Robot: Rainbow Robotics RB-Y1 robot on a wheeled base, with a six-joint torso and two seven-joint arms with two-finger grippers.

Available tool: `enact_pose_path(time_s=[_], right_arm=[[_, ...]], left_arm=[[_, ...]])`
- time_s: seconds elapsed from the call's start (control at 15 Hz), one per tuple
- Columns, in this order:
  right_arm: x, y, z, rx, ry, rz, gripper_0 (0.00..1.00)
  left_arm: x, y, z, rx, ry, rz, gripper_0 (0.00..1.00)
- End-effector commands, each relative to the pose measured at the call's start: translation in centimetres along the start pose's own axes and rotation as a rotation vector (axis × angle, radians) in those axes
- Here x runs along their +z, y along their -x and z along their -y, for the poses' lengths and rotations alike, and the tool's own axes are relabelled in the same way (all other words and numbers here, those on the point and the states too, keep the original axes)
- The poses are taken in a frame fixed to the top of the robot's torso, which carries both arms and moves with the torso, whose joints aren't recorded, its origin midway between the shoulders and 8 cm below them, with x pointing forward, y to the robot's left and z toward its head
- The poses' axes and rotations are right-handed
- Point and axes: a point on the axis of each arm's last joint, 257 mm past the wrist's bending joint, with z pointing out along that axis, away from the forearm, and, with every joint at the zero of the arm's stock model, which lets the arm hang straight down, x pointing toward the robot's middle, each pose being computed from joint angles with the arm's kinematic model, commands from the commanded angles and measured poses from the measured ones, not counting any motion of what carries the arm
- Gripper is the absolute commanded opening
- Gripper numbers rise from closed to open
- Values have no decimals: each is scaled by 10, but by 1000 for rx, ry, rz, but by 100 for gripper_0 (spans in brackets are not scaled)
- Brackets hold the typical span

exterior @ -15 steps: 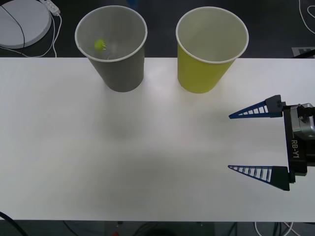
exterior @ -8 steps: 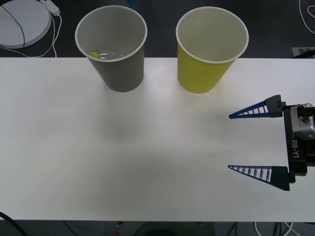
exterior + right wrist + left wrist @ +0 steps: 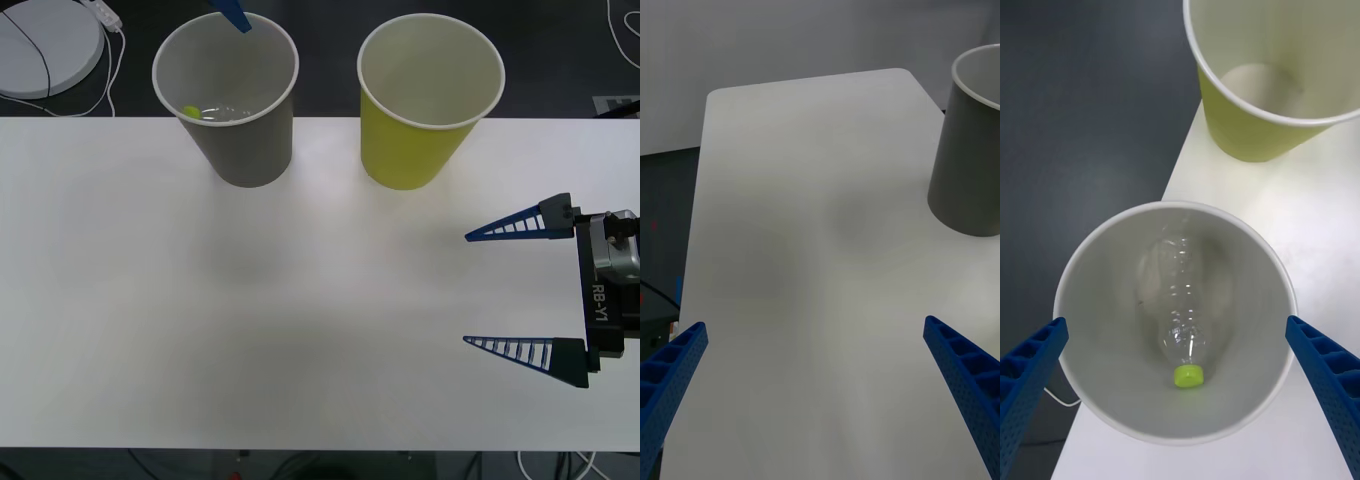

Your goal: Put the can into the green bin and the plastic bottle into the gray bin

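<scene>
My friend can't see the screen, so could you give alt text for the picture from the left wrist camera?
Looking straight down into the gray bin, the plastic bottle lies inside with its lime-green cap at the bottom. The left tool hangs open above it, one blue finger at each side of the rim. Beside it on the white table stands the green bin.

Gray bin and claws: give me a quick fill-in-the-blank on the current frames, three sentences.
1. The plastic bottle lies inside the ____ bin.
2. The left claw hangs open directly above the gray bin, while the right claw sits open over the ____.
3. The green bin holds ____.

Missing words: gray; table; nothing
</scene>
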Motion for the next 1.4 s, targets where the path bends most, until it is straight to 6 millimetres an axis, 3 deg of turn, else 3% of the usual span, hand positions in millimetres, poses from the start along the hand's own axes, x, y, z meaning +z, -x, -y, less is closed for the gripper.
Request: enact_pose_path(time_s=[0.07, 0.53, 1.0, 1.4], right_arm=[[0, 0, 0, 0, 0, 0, 100], [0, 0, 0, 0, 0, 0, 100], [0, 0, 0, 0, 0, 0, 100], [0, 0, 0, 0, 0, 0, 100]], left_arm=[[-9, -26, 1, 6, -20, 23, 100], [-27, -97, 8, 47, -45, 55, 100], [-23, -152, 58, 33, -131, 148, 100], [-10, -177, 88, 56, -180, 292, 100]])
